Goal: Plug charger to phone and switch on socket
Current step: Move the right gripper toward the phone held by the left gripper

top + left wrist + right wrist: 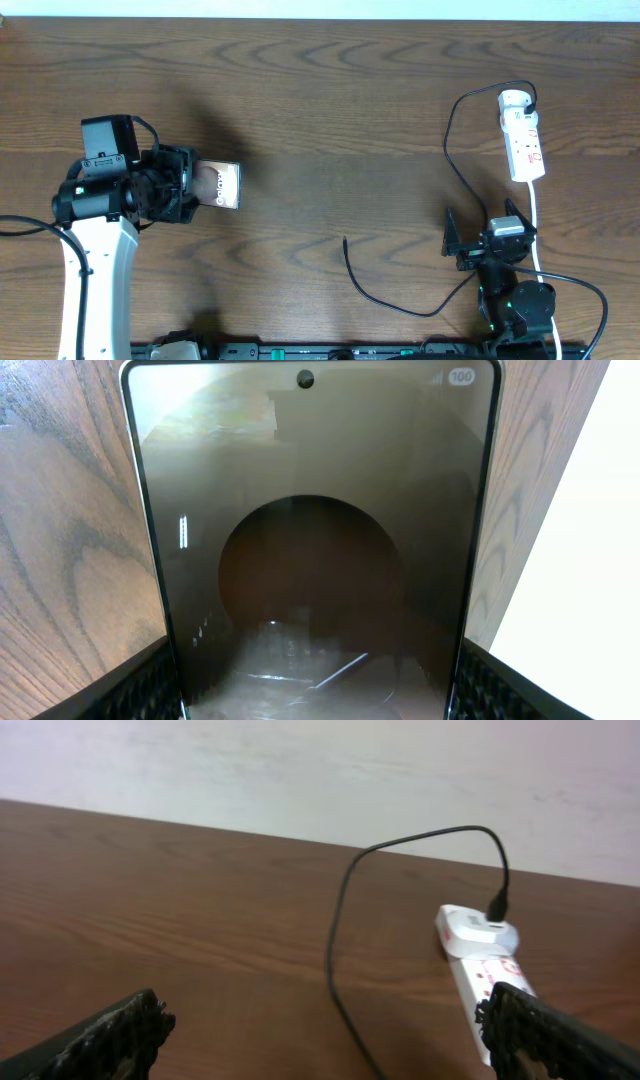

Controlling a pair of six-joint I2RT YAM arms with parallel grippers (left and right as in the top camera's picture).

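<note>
Phone (320, 540) sits within left tool (320, 685), apparently gripped.

On the table (150, 900), the charger (332, 960) loops from the socket (485, 965)'s far end at right, running near; the right gripper (325, 1045) gapes wide.

The phone (222, 185) was toward 9 o'clock in the left gripper, its glossy brown "Galaxy" face showing upward. The white power strip (522, 140) lay at 2 o'clock, lengthwise toward 12. The thin black charger cable (446, 145) ran from the strip's 12 o'clock end. It looped toward 9, and its free plug tip (345, 240) lay near 5 o'clock, well apart from the phone.
</note>
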